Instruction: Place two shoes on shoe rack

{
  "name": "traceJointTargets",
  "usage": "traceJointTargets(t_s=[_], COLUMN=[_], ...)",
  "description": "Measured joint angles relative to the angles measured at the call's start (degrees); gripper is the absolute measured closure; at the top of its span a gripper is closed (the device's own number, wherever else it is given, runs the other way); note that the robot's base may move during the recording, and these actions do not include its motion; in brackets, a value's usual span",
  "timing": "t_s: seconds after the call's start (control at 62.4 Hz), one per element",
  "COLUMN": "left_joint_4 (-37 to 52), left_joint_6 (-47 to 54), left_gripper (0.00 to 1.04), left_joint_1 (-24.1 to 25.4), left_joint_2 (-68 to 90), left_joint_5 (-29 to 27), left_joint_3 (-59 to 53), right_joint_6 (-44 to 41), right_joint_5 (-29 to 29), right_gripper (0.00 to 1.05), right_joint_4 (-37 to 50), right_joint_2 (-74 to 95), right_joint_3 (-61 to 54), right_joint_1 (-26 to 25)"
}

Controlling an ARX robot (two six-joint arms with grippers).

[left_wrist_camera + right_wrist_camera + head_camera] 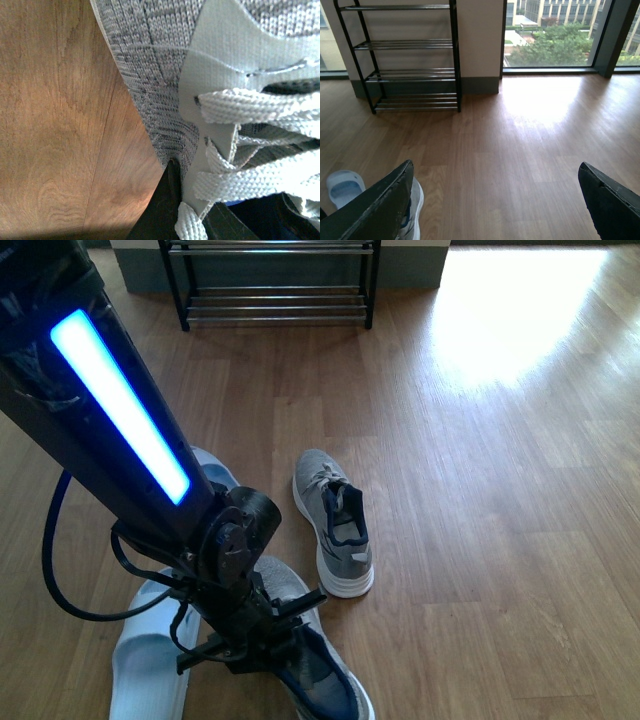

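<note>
Far L in front view: pale blue rubber slide (145,660) lies flat on light wood plank floor (500,540). 2nd slide (215,468) is partly hidden behind L arm (120,410). L gripper (262,638) is down on near grey knit sneaker w/ white sole (330,680). In L wrist view a black finger (162,210) touches its knit side by the laces; clamped or not, can't tell. 2nd grey sneaker (335,525) stands upright just R, apart. Black-frame rack w/ chrome rods (272,285) is far back, well apart from all shoes. R gripper (495,167): fingers wide apart over floor.
</note>
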Motion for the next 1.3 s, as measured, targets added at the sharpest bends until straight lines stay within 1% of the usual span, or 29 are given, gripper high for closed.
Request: traceJointTargets(t_s=[0.064,0.128,0.192,0.241,0.273,0.385,0.417,0.465,0.577,0.625,0.658,0.69,0.754,0.866,0.93,0.946,0.994,1.01,1.059,1.075,1.171,1.299], left_joint_4=[1.5,3.4,5.1,6.7,7.5,11.3,11.7,12.9,13.7,13.7,13.5,12.6,9.0,2.5,-2.0,-4.0,-7.2,-7.7,-8.2,-8.2,-8.2,-8.2], left_joint_6=[0.4,1.8,2.7,4.2,4.9,8.4,8.7,10.4,12.7,13.7,14.3,15.5,16.8,18.1,19.1,20.1,21.8,22.3,26.1,26.8,29.4,30.6], left_gripper=[1.04,1.04,1.04,1.04,1.04,1.04,1.04,1.04,1.04,1.04,1.04,1.04,1.04,1.04,1.04,1.04,1.04,1.04,1.04,1.04,1.04,1.04], left_joint_1=[1.0,3.3,5.1,6.5,7.0,9.0,9.4,10.1,11.1,11.3,11.4,11.4,11.3,10.2,8.7,7.7,5.8,5.4,2.9,2.4,2.1,2.0], left_joint_2=[-2.1,-6.2,-10.1,-14.7,-16.8,-29.5,-32.0,-38.4,-49.8,-56.0,-59.8,-66.3,-77.3,-92.3,-101.3,-105.6,-112.4,-113.6,-120.0,-121.3,-123.7,-123.7], left_joint_5=[-3.0,-7.0,-9.0,-12.9,-14.0,-19.9,-20.4,-23.0,-27.3,-30.1,-31.5,-34.3,-37.8,-42.2,-45.3,-48.0,-51.7,-52.7,-58.8,-59.7,-62.6,-62.3], left_joint_3=[-2.2,-6.0,-9.0,-12.2,-13.6,-21.5,-22.9,-26.8,-33.9,-37.9,-40.4,-44.3,-49.6,-54.0,-55.5,-56.1,-56.8,-56.9,-58.0,-58.1,-58.2,-58.3], right_joint_6=[0.0,0.0,0.0,0.0,0.0,0.0,0.0,0.0,0.0,0.0,0.0,0.0,0.0,0.0,0.0,0.0,0.0,0.0,0.0,0.0,0.0,0.0], right_joint_5=[0.0,0.0,0.0,0.0,0.0,0.0,0.0,0.0,0.0,0.0,0.0,0.0,0.0,0.0,0.0,0.0,0.0,0.0,0.0,0.0,0.0,0.0], right_gripper=[0.09,0.09,0.09,0.09,0.09,0.09,0.09,0.09,0.09,0.09,0.09,0.09,0.09,0.09,0.09,0.09,0.09,0.09,0.09,0.09,0.09,0.09], right_joint_4=[0.0,0.0,0.0,0.0,0.0,0.0,0.0,0.0,0.0,0.0,0.0,0.0,0.0,0.0,0.0,0.0,0.0,0.0,0.0,0.0,0.0,0.0], right_joint_2=[0.0,0.0,0.0,0.0,0.0,0.0,0.0,0.0,0.0,0.0,0.0,0.0,0.0,0.0,0.0,0.0,0.0,0.0,0.0,0.0,0.0,0.0], right_joint_3=[0.0,0.0,0.0,0.0,0.0,0.0,0.0,0.0,0.0,0.0,0.0,0.0,0.0,0.0,0.0,0.0,0.0,0.0,0.0,0.0,0.0,0.0], right_joint_1=[0.0,0.0,0.0,0.0,0.0,0.0,0.0,0.0,0.0,0.0,0.0,0.0,0.0,0.0,0.0,0.0,0.0,0.0,0.0,0.0,0.0,0.0])
